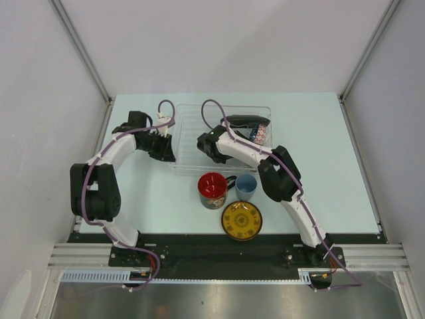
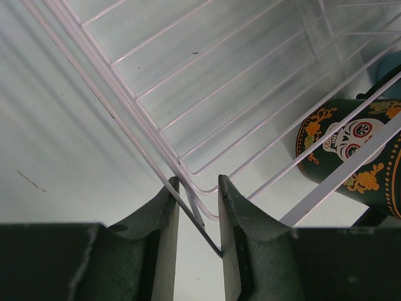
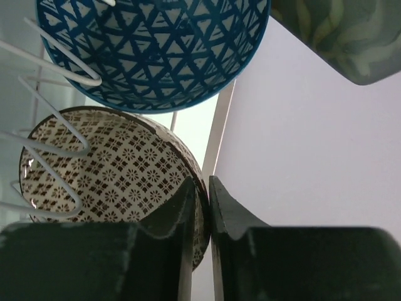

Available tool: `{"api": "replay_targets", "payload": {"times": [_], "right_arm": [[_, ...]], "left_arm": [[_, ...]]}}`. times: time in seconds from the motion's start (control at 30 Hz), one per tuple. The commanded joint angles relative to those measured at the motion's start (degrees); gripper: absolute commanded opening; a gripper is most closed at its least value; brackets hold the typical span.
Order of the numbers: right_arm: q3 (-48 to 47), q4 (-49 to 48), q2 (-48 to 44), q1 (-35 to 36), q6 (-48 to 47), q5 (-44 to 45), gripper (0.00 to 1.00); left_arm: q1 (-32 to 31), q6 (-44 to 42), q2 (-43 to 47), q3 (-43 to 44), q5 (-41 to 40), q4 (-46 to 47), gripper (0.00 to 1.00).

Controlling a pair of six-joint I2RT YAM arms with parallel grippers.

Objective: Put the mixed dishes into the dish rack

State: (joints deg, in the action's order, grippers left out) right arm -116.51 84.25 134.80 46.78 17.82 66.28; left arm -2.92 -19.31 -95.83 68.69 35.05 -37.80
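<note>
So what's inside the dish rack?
A blue-white bowl, a brown-patterned bowl and a dark plate. The right arm covers part of the dish rack from above.

Red mug [image 1: 213, 189], light-blue cup [image 1: 246, 187] and yellow saucer [image 1: 242, 220] stand near the clear dish rack [image 1: 189, 143].

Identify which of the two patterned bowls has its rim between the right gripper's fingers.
The brown-and-white floral bowl; the blue triangle-patterned bowl sits farther off, untouched.

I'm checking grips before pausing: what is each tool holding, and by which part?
Left tool clamps the rack by its corner edge wire. Right tool straddles the rim of the brown patterned bowl; whether it grips cannot be told.
</note>
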Motion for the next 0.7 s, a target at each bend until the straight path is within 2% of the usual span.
{"api": "replay_targets", "payload": {"times": [0.0, 0.2, 0.53, 0.67], "right_arm": [[-1.1, -7.1, 0.0, -0.6, 2.9, -4.4, 0.26], [1.2, -8.6, -3.4, -0.6, 3.4, -9.6, 0.56], [-3.1, -8.6, -10.5, -1.3, 4.0, -16.9, 0.6], [-0.1, -9.0, -15.1, -2.5, 5.4, -18.3, 0.6]], "left_arm": [[-0.9, -6.4, 1.2, 0.6, 5.6, -2.5, 0.2], [-0.9, -6.7, 1.7, 0.2, 4.8, -2.4, 0.2], [-0.9, -6.4, 1.6, 0.9, 4.4, -2.8, 0.2], [-0.9, -6.4, 1.6, 1.0, 4.2, -3.0, 0.2]]}}
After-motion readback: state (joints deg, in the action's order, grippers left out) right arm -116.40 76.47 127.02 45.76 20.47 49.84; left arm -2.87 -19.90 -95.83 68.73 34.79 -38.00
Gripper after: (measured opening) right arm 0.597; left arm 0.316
